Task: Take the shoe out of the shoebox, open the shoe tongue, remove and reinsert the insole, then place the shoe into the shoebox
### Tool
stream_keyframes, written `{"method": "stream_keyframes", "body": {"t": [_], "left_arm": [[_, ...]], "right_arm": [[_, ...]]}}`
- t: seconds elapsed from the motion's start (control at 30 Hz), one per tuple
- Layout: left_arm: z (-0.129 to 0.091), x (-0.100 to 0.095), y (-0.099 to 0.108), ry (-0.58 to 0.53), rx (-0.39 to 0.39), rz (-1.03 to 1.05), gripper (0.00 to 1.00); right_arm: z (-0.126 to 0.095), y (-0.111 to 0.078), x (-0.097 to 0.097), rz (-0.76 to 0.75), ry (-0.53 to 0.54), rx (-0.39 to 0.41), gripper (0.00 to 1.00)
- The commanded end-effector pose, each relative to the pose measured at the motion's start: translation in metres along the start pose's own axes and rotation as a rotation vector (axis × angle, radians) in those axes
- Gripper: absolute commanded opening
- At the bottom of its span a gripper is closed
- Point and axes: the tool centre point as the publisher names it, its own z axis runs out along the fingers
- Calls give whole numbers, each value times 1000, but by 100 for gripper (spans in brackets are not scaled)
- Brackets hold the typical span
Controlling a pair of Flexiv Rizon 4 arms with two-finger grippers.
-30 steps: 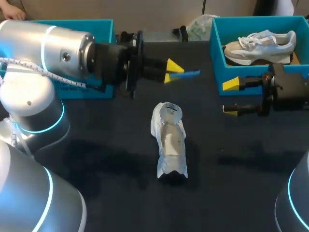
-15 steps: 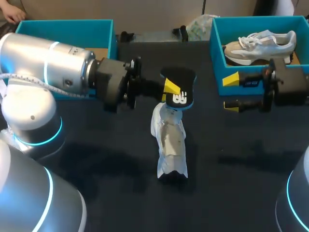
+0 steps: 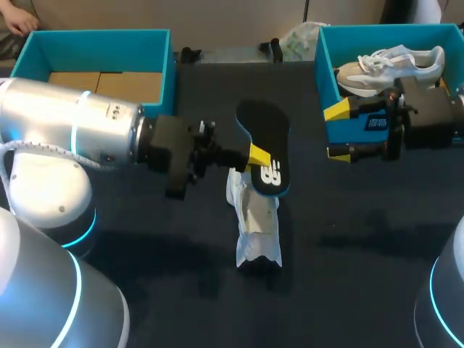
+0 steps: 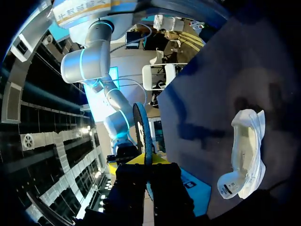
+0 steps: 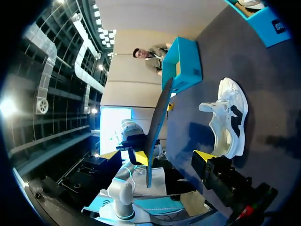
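Note:
My left gripper (image 3: pixel 251 156) is shut on a black insole (image 3: pixel 265 148) with a blue edge and holds it high above the far end of the white shoe (image 3: pixel 254 217), which lies on the dark table. In the left wrist view the insole (image 4: pixel 143 134) stands edge-on between the yellow fingertips (image 4: pixel 136 161), and the shoe (image 4: pixel 244 155) lies off to one side. My right gripper (image 3: pixel 338 131) hangs open and empty in front of the right blue shoebox (image 3: pixel 324 61). From the right wrist the insole (image 5: pixel 157 123) shows ahead of my right gripper (image 5: pixel 156 155), and the shoe (image 5: pixel 229 123) lies beside it.
A second pale shoe (image 3: pixel 391 64) lies in the right shoebox. Another blue box (image 3: pixel 94 43) with a cardboard floor stands at the back left. A crumpled clear bag (image 3: pixel 299 40) sits at the table's far edge.
My left arm moved down, turning the insole from edge-on to face-up and bringing it over the shoe. My right gripper drifted slightly toward the shoebox.

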Motion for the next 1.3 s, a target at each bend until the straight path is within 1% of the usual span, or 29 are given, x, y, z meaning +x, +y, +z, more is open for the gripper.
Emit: {"method": "stream_keyframes", "body": {"t": [0.03,0.13,0.43,0.47,0.5,0.57,0.63,0.67,0.7,0.73,0.8,1.3], "left_arm": [[6,5,-5,5,-18,24,0],[11,7,-6,19,-23,73,0],[22,1,-9,20,-20,134,0],[24,1,-9,20,-17,137,0],[26,0,-10,23,-12,153,0],[31,0,-11,23,-12,167,0],[36,-1,-12,18,-8,181,0],[38,-1,-12,19,-6,185,0],[40,-2,-13,19,-3,189,0],[41,-2,-13,18,-3,192,0],[44,-3,-13,15,-3,193,0],[58,1,-9,2,-22,193,0]], "right_arm": [[13,6,2,0,1,23,100],[20,6,2,2,1,35,100],[29,4,-3,7,13,51,100],[31,4,-3,7,13,54,96],[32,4,-3,6,15,61,88],[35,4,-3,5,17,69,86],[37,4,-4,4,21,76,79],[38,4,-4,4,22,77,74],[39,4,-4,4,23,79,57],[40,4,-4,3,26,81,53],[41,4,-5,3,29,85,49],[44,5,-5,2,44,102,39]]}}
